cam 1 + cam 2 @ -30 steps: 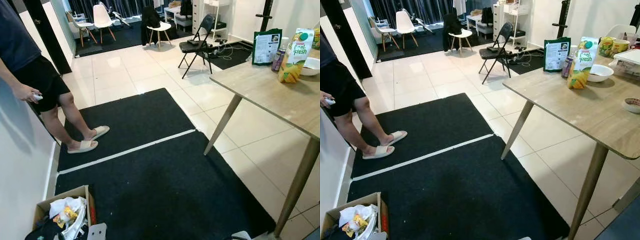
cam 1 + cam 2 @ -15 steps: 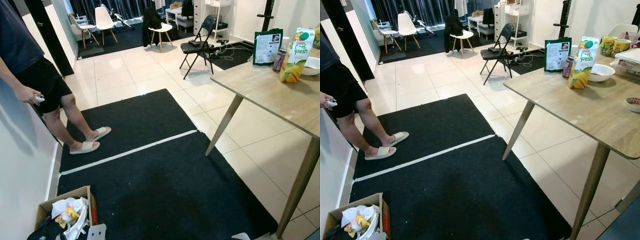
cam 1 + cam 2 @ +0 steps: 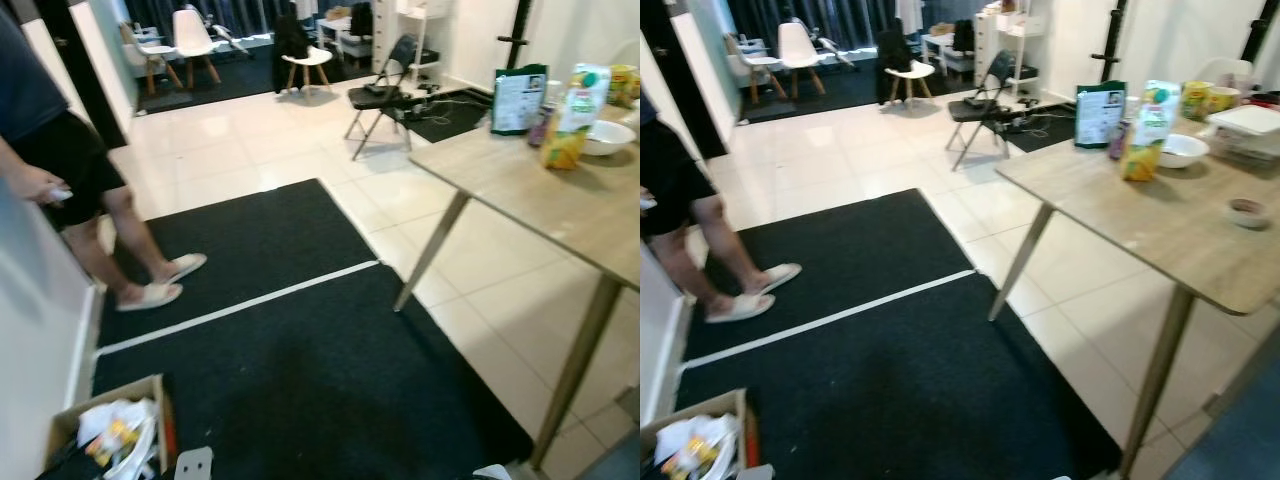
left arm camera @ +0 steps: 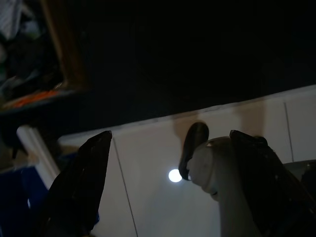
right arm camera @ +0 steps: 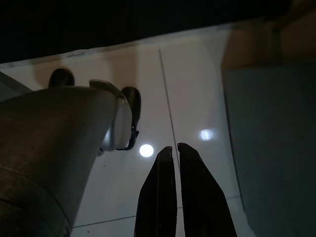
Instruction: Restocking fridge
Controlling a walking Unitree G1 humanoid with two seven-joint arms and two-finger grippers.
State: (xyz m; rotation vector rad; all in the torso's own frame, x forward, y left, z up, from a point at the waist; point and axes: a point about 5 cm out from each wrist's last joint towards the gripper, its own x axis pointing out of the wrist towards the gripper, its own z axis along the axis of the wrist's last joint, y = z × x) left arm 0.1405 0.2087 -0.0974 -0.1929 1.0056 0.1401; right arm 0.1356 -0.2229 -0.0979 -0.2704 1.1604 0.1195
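The wooden table (image 3: pixel 1200 240) is the landmark here: on its far end stand a juice carton (image 3: pixel 1145 130), a green pouch (image 3: pixel 1099 113) just beside it, a white bowl (image 3: pixel 1185 150) and a lidded white container (image 3: pixel 1245 118), with a small dark dish (image 3: pixel 1247 211) nearer the robot. These look like the goods to be restocked, though no fridge can be made out from here. Both arms hang idle over the tiled floor (image 5: pixel 197 89). The left gripper (image 4: pixel 168 187) has its fingers spread wide with nothing between them; the right gripper (image 5: pixel 173 187) has its fingers nearly together, only a thin gap showing, and it too is empty. The head views are blurred, so the robot is probably walking or turning, and the step in hand seems to be approaching the table. To do it well, it should square up to the table's long edge close enough that the carton is within reach, keep its feet off the edge of the black mat (image 3: pixel 330 380), and steer away from the cardboard box (image 3: pixel 110 430) and the person (image 3: pixel 60 170), who stand well apart from the table on its left.
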